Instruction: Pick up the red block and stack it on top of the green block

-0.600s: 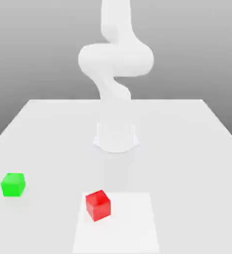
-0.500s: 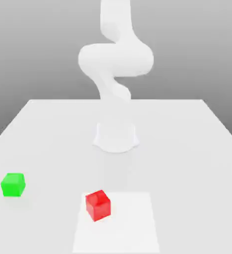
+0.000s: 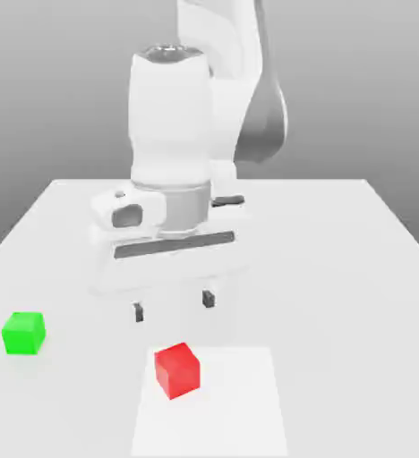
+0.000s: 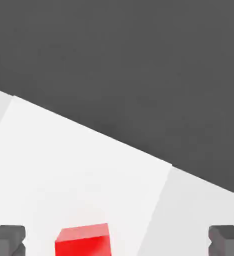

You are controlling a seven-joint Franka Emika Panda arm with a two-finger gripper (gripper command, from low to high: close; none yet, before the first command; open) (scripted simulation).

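Note:
The red block point(image 3: 177, 369) sits on a lighter square patch of the table near the front edge, and it shows again in the hand view point(image 4: 83, 241) between the two dark fingertips point(image 4: 7, 240). The green block point(image 3: 23, 332) rests on the table at the exterior view's left, well apart from the red one. My gripper point(image 3: 173, 306) hangs open a short way above and behind the red block, its two dark fingertips wide apart with nothing between them.
The white table point(image 3: 338, 268) stretches wide around both blocks, and its far edge meets a grey backdrop. The arm's large white body point(image 3: 173, 134) rises above the gripper in the middle of the exterior view.
The arm has swung forward and down: the hand with its open fingers now hangs just above and behind the red block. Neither block has moved.

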